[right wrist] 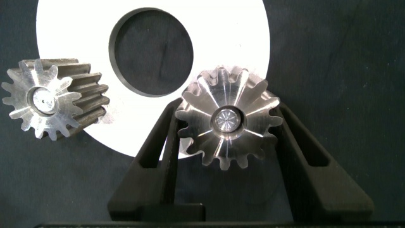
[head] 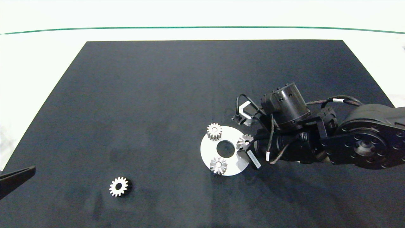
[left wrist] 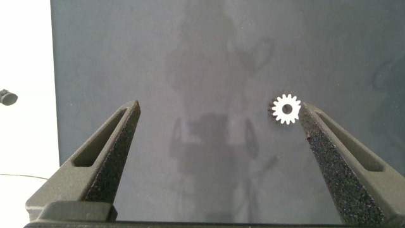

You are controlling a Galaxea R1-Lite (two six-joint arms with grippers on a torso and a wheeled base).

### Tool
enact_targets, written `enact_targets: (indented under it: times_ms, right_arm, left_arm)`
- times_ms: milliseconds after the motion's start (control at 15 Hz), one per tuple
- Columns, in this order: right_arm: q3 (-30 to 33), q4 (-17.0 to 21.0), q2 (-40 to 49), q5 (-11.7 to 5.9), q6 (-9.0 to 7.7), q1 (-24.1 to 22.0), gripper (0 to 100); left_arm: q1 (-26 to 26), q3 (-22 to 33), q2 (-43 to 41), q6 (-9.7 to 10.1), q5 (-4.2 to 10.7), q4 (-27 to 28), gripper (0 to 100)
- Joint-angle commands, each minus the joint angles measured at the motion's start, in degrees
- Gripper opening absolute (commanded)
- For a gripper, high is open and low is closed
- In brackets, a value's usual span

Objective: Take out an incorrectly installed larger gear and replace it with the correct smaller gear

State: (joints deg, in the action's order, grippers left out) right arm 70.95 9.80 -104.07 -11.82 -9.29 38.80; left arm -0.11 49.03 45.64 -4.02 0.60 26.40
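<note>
A white round plate (head: 207, 152) with a centre hole carries three silver gears. The larger gear (right wrist: 226, 117), star-faced with long teeth, sits at the plate's right edge (head: 244, 140). My right gripper (right wrist: 226, 130) has a finger pressed against each side of it, reaching in from the right (head: 247, 149). The smaller gear (head: 119, 186) lies loose on the black mat, front left. It also shows in the left wrist view (left wrist: 286, 109), far beyond the fingers. At the front left edge of the table my left gripper (head: 19, 176) is parked open and empty (left wrist: 218, 107).
Two other gears stand on the plate, one at the back (head: 214, 130) and one at the front (head: 218, 165); one of them shows in the right wrist view (right wrist: 47, 98). The black mat (head: 158, 95) covers most of a white table (head: 38, 63).
</note>
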Motion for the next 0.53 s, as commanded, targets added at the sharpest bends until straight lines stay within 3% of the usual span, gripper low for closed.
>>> enact_targets:
  times_ms: [67, 533]
  right_arm:
    - [-0.46, 0.22, 0.18, -0.04, -0.03, 0.48, 28]
    - [-0.37, 0.22, 1.77, 0.05, -0.03, 0.84, 28]
  left_arm:
    - [-0.07, 0.01, -0.11, -0.02, 0.02, 0.14, 100]
    - [0.11, 0.01, -0.38, -0.72, 0.02, 0.14, 100]
